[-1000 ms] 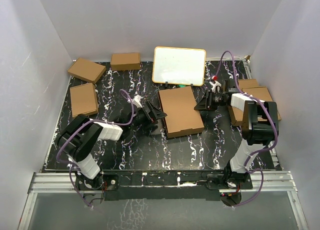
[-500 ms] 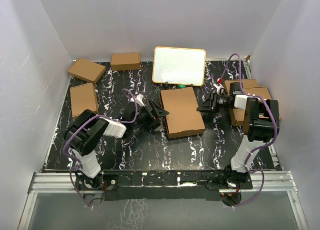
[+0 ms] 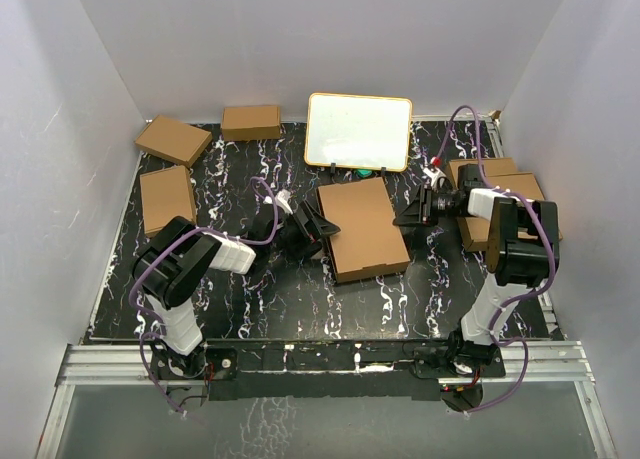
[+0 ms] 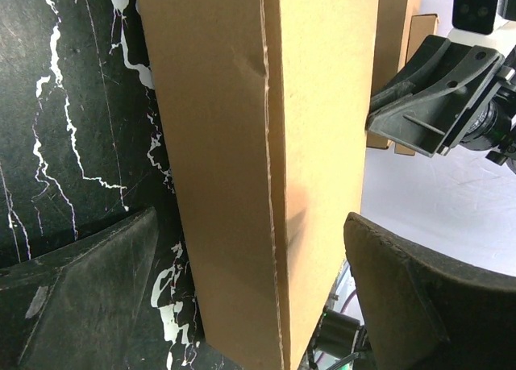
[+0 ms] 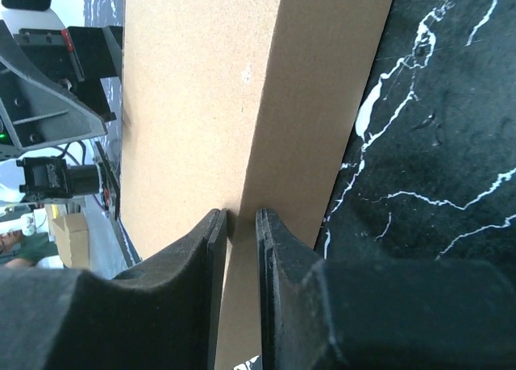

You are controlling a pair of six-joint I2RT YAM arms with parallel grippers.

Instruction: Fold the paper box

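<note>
From above, the paper box (image 3: 365, 227) lies folded shut at the middle of the black marbled table (image 3: 250, 289), just in front of a white board (image 3: 358, 131). The left gripper (image 3: 316, 231) sits at its left edge and the right gripper (image 3: 408, 217) at its right edge.

At the left wrist, the fingers (image 4: 81, 281) are spread wide, with the box's side between them.

At the right wrist, the fingers (image 5: 201, 257) are nearly together at the box's edge; whether they pinch it, I cannot tell.

Left arm (image 3: 185, 269) and right arm (image 3: 510, 249) are built from black joints and white covers; purple cables (image 3: 262, 187) are looped alongside; fingers (image 4: 81, 289) are moulded black.
</note>
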